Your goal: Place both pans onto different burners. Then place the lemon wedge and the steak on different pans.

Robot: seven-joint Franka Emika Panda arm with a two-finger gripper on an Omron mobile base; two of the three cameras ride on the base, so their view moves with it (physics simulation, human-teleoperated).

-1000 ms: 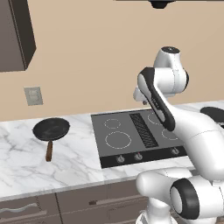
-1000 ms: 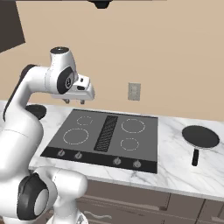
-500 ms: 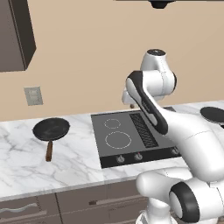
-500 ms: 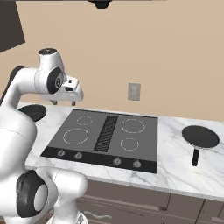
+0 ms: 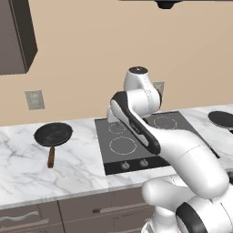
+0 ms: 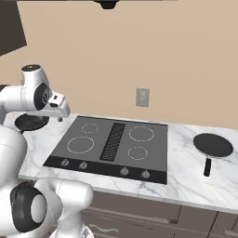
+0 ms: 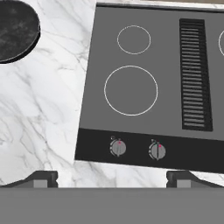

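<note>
Hand view: pan (image 7: 15, 28) cut off (top-left).

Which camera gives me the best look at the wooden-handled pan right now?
The left base view: the wooden-handled pan sits whole on the counter left of the cooktop. The right base view shows its rim behind the arm; the hand view catches an edge.

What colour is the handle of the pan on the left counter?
Brown, like wood: the handle of the black pan, best seen in the left base view.
</note>
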